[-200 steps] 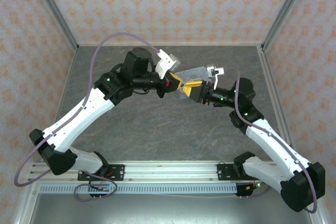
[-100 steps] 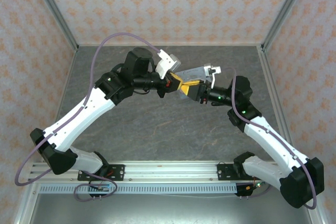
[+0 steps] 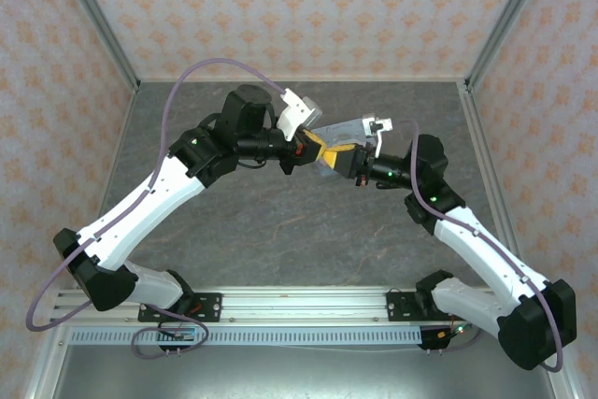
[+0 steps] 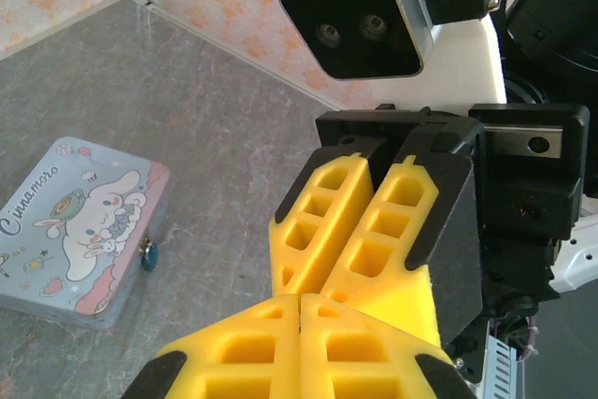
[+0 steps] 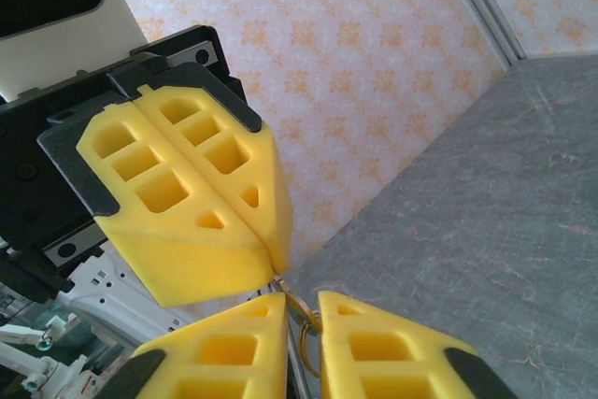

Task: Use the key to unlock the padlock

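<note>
My left gripper (image 4: 304, 298) is shut, and the brass key (image 5: 301, 313) sticks out of its fingertips (image 5: 234, 221) in the right wrist view. My right gripper (image 5: 302, 304) meets it tip to tip, its yellow fingers closing on the key's head and ring. Both grippers hang together above the middle of the table (image 3: 329, 149). The tiny teal padlock (image 4: 148, 254) hangs on the front edge of a pale-blue cartoon tin (image 4: 79, 217) lying on the table below and to the left in the left wrist view.
Grey stone-look tabletop (image 3: 280, 221) with patterned walls on three sides and metal corner posts (image 3: 98, 21). From above, the tin (image 3: 348, 126) lies partly under the joined grippers. A rail (image 3: 299, 301) runs along the near edge.
The right gripper's jaws have closed in around the key. The right arm has shifted slightly left toward the left gripper. The left arm has stayed still.
</note>
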You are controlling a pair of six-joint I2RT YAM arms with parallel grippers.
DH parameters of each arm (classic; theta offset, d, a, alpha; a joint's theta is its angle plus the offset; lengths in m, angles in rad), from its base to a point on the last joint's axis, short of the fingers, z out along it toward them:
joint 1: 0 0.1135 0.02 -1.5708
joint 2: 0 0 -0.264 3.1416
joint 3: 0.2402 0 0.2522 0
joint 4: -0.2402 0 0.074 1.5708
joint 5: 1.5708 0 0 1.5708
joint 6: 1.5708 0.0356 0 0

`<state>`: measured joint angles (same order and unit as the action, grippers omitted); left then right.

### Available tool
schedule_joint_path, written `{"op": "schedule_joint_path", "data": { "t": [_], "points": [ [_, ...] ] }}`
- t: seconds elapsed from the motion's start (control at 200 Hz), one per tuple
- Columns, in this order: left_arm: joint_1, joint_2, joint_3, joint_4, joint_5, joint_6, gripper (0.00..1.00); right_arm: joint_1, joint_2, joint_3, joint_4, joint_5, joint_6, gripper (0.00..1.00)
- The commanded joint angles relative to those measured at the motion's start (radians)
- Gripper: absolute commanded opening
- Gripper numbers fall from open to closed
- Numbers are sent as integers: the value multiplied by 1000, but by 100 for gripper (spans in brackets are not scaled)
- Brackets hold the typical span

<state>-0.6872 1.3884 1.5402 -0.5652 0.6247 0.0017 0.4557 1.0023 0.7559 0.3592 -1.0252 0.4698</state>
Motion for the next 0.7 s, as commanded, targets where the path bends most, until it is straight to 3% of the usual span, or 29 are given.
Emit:
{"op": "schedule_joint_path", "data": {
  "t": [0.0, 0.095, 0.245, 0.41, 0.566, 0.696],
  "points": [
    [0, 10, 20, 13, 9, 17, 0, 8, -1, 30, 32, -26, -14, 8],
    [0, 11, 23, 14, 9, 17, 0, 8, -4, 29, 29, -27, -15, 0],
    [0, 12, 23, 14, -4, 17, 0, 8, -8, 30, 7, -15, -22, 0],
    [6, -3, 10, 34, -73, -2, 34, 9, -34, 23, -52, 48, -53, 0],
    [36, -46, -56, 117, -236, -100, 53, 8, -74, 23, -148, 134, -90, 0],
    [108, -77, -147, 210, -292, -248, 67, 8, -111, 17, -208, 186, -114, 0]
  ]
}}
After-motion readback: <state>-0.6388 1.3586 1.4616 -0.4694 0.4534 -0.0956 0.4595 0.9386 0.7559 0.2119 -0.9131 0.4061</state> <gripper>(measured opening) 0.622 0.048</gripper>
